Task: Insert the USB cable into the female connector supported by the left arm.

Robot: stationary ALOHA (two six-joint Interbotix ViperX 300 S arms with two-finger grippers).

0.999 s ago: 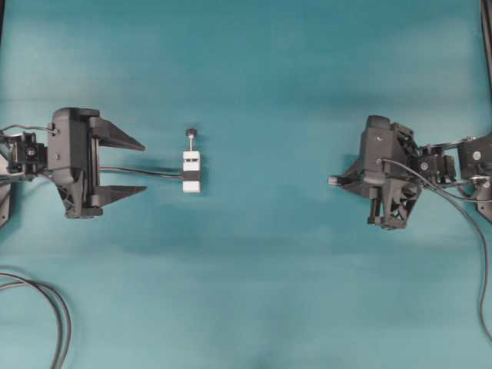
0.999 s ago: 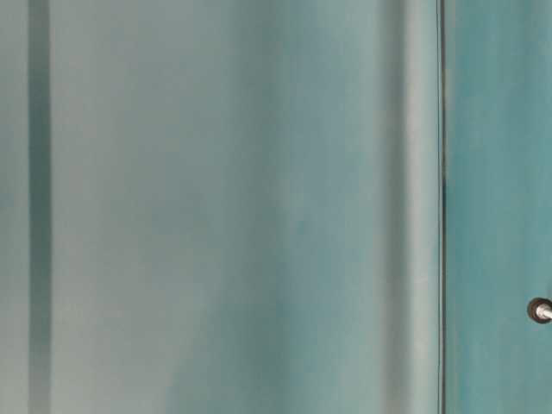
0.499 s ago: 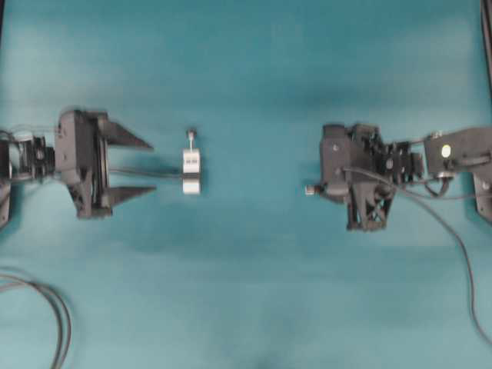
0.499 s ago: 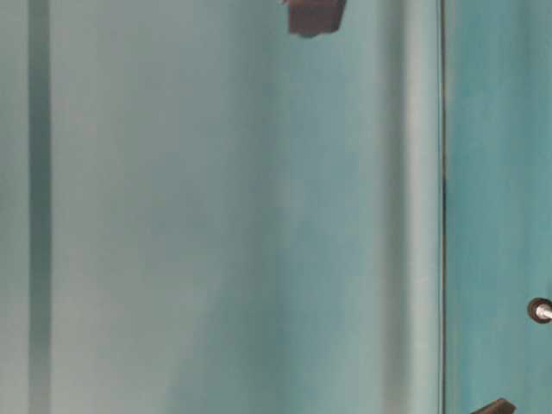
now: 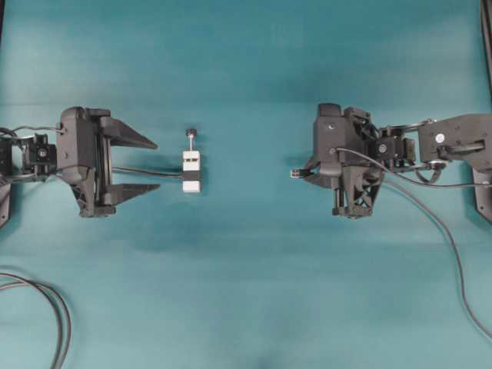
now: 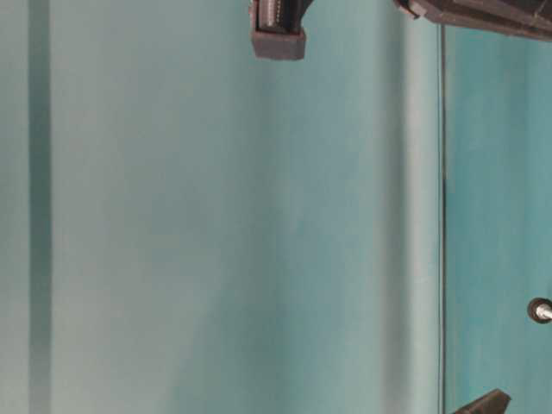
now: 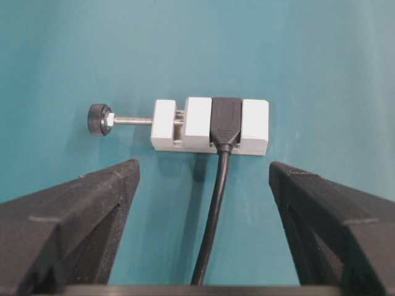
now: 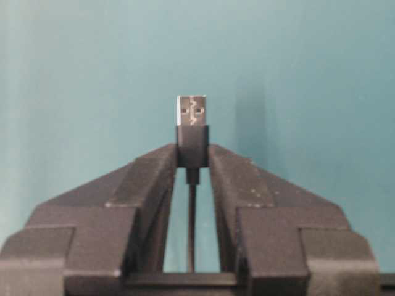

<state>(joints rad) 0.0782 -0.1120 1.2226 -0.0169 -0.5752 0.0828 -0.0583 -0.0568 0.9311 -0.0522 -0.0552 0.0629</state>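
Observation:
The female connector [image 5: 191,171], a white block with a black-knobbed pin [image 5: 191,133], lies on the teal table left of centre. Its dark cable [image 5: 142,171] runs back between my left gripper's open jaws. My left gripper [image 5: 156,166] is open and empty, its tips just short of the block. In the left wrist view the block [image 7: 253,123] lies ahead of the open gripper [image 7: 203,168]. My right gripper [image 5: 307,174] is shut on the USB cable's plug [image 5: 296,174], which points left toward the block. In the right wrist view the gripper [image 8: 192,151] clamps the dark collar and the silver plug [image 8: 192,111] sticks out.
Looped black cables [image 5: 54,307] lie at the lower left. The right arm's cable [image 5: 453,246] trails to the lower right. In the table-level view dark arm parts [image 6: 278,30] show at the top edge and a small knob [image 6: 541,310] at the right edge.
My right gripper has moved left toward the middle with the plug in it. My left gripper has moved slightly right toward the white block.

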